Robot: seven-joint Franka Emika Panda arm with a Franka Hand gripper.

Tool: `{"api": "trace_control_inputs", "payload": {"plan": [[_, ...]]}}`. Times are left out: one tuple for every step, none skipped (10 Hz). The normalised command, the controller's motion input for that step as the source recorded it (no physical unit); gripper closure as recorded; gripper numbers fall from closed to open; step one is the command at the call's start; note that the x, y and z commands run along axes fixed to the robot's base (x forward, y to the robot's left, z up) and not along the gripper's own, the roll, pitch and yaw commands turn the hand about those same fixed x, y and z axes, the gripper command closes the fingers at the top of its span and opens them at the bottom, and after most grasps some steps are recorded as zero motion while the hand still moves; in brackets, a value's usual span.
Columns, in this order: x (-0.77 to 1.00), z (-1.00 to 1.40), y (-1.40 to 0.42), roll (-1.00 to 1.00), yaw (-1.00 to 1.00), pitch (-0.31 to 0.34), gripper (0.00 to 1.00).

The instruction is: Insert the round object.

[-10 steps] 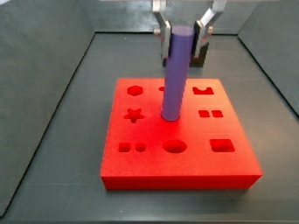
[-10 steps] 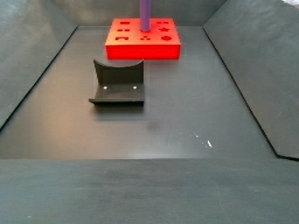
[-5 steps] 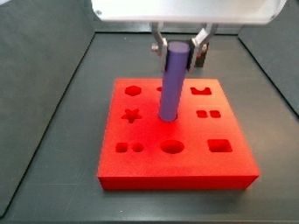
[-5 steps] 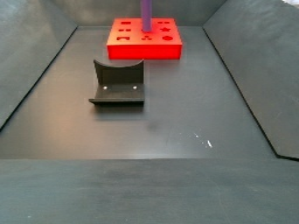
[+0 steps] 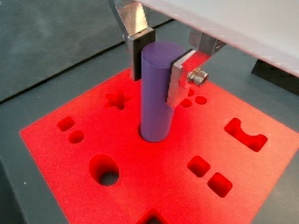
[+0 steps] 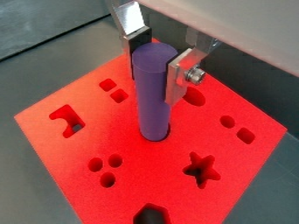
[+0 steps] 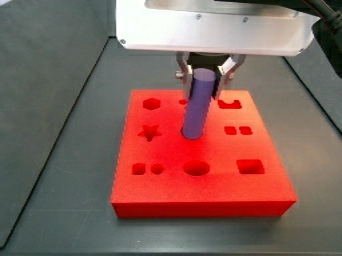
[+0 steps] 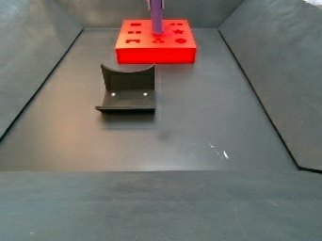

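The round object, a long purple cylinder peg [image 7: 197,103], stands upright over the middle of the red block [image 7: 201,192]. My gripper [image 7: 201,68] is shut on the peg's upper part. Both wrist views show the silver fingers [image 5: 139,48] [image 6: 136,52] clamping the peg [image 5: 156,92] [image 6: 152,92] from two sides. In a wrist view the peg's lower end sits in a round hole in the block [image 6: 239,162]. In a side view only the peg's lower part [image 8: 156,16] shows above the block [image 8: 132,55]; the gripper is cut off there.
The red block has other cut-outs: a star [image 7: 152,131], a hexagon [image 7: 154,102], a larger round hole [image 7: 199,167] and a square [image 7: 253,165]. The dark fixture [image 8: 126,89] stands on the grey floor in front of the block. Dark walls enclose the floor.
My gripper has come down with the peg. The peg's top is lower and less of its length shows above the block. The wrist housing has entered the side view.
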Motion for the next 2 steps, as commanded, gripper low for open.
{"api": "trace_control_inputs", "payload": {"plan": [[0.00, 0.00, 0.00, 0.00, 0.00, 0.037, 1.00], [0.00, 0.00, 0.00, 0.00, 0.00, 0.000, 1.00]]}}
